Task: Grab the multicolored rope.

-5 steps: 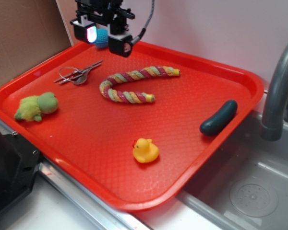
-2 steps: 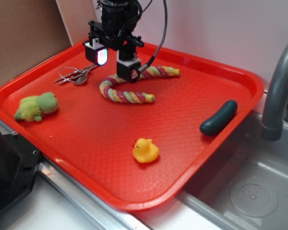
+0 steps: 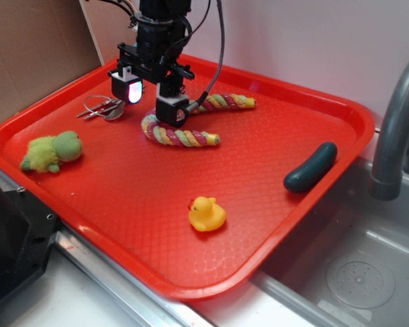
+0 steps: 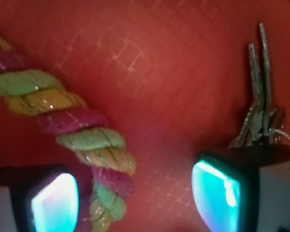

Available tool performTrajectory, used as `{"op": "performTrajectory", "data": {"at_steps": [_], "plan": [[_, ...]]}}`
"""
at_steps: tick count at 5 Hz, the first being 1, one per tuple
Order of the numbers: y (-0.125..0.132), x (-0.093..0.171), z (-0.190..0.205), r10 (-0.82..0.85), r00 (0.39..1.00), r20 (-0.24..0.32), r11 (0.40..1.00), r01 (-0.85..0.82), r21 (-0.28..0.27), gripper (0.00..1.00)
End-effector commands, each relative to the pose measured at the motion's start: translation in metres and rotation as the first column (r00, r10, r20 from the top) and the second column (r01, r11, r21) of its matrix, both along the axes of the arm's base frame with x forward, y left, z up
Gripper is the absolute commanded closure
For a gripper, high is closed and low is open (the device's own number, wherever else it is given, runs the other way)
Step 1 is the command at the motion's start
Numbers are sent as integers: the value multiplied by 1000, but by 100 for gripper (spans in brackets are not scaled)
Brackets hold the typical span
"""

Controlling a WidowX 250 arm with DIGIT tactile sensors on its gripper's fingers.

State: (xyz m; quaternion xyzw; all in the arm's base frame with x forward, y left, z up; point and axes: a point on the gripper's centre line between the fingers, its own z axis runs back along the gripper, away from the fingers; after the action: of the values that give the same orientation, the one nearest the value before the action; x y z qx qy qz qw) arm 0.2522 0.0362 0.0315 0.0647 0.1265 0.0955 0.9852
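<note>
Exterior view first: the end effector [image 3: 148,99] is down low over the red tray [image 3: 273,204], jaws spread wide apart, nothing between them being squeezed yet. The rope [image 3: 191,121] lies flat on the tray in a hook shape, and its bent left end sits right under the right-hand finger [image 3: 170,110]. The other finger [image 3: 127,88] hangs closer to the keys [image 3: 103,107]. A green plush [image 3: 52,151], a duck [image 3: 206,214] and a dark pickle [image 3: 311,167] sit well apart from all this.

Wrist view: the rope [image 4: 63,140] curls down the left side and runs in next to the left pad [image 4: 53,203], maybe partly under it, hard to tell. The right pad [image 4: 217,193] is beside the keys [image 4: 261,111]. Bare tray fills most of the gap, so the rope isn't centred.

My read: this is the final approach, grasp not made yet. Next move probably needs a nudge sideways so the rope's bend sits between the pads, a bit more descent, then close. Risk is the pad landing on top of the rope or snagging the keys.

Versus a second ago: the arm was a bit higher over the rope's bend, and since then it has dropped almost straight down. Nothing on the tray has shifted.
</note>
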Motion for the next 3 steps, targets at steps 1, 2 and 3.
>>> {"op": "performTrajectory", "data": {"at_steps": [1, 2, 3], "plan": [[1, -12, -7, 0, 999, -33, 1000, 1, 23, 3], [2, -16, -15, 20, 999, -45, 1000, -19, 22, 100], [3, -16, -13, 27, 999, -46, 999, -25, 27, 100]]}}
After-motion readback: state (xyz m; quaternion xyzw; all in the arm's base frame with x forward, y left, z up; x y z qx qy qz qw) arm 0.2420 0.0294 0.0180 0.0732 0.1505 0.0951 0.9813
